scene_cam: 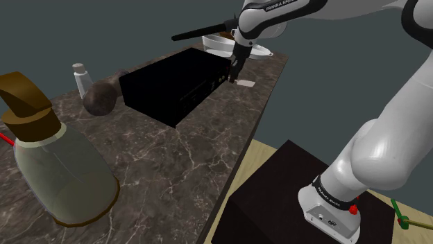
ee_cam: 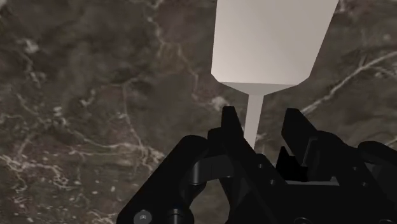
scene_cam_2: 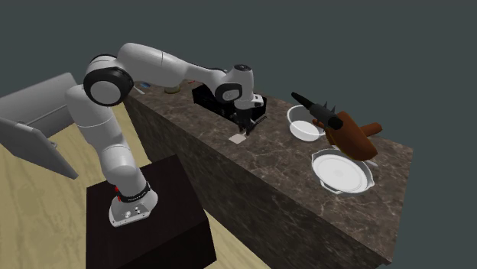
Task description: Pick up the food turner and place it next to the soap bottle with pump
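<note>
The food turner (ee_cam: pixel 273 38) is plain white, with a broad flat blade and a thin handle, and lies flat on the dark marble counter (scene_cam: pixel 187 159). It also shows as a small white patch under the hand (scene_cam: pixel 244 83) (scene_cam_2: pixel 238 140). My gripper (ee_cam: pixel 262 124) points down over it with the thin handle between the fingers. The fingers (ee_cam: pixel 230 124) stand a little apart, and a gap shows beside the handle. The same gripper (scene_cam: pixel 233 77) (scene_cam_2: pixel 243 130) is low at the counter. The soap bottle with pump (scene_cam: pixel 59 170), clear with a brown pump top, stands at the shoulder view's near left.
A black box-shaped block (scene_cam: pixel 177 83) sits on the counter right beside the hand. White bowls (scene_cam_2: pixel 304 122) (scene_cam_2: pixel 342 170) and a brown object with a black handle (scene_cam_2: pixel 348 134) lie farther along. A small capped bottle (scene_cam: pixel 82 77) and a brown round thing (scene_cam: pixel 100 98) stand beside the block.
</note>
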Tool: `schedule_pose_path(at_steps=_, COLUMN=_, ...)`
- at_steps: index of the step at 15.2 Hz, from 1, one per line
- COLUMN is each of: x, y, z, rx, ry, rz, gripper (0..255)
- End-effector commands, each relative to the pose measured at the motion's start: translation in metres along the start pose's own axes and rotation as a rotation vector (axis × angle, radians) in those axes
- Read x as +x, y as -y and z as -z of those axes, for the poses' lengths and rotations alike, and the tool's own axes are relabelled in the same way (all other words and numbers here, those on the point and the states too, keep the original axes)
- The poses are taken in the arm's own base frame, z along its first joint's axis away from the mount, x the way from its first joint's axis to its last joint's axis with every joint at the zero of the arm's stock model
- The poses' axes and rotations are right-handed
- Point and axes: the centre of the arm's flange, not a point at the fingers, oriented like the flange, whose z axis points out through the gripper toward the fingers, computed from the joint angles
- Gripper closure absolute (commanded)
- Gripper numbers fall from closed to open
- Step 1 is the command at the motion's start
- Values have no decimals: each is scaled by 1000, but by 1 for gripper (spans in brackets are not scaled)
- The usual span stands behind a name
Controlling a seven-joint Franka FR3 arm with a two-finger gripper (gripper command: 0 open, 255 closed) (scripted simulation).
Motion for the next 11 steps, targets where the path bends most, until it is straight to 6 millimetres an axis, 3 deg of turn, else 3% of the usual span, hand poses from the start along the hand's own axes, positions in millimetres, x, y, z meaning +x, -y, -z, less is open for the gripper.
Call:
schedule_pose_path(at_steps=1, x=-2, y=-5, z=-6, rx=-2, ry=9, rz=-8, gripper=255)
schedule_pose_path(at_steps=6, x=-3, y=-5, z=-6, rx=-2, ry=9, rz=-8, gripper=255)
schedule_pose_path(at_steps=11, x=-2, y=-5, z=21, rx=-2, ry=9, rz=-8, gripper=255)
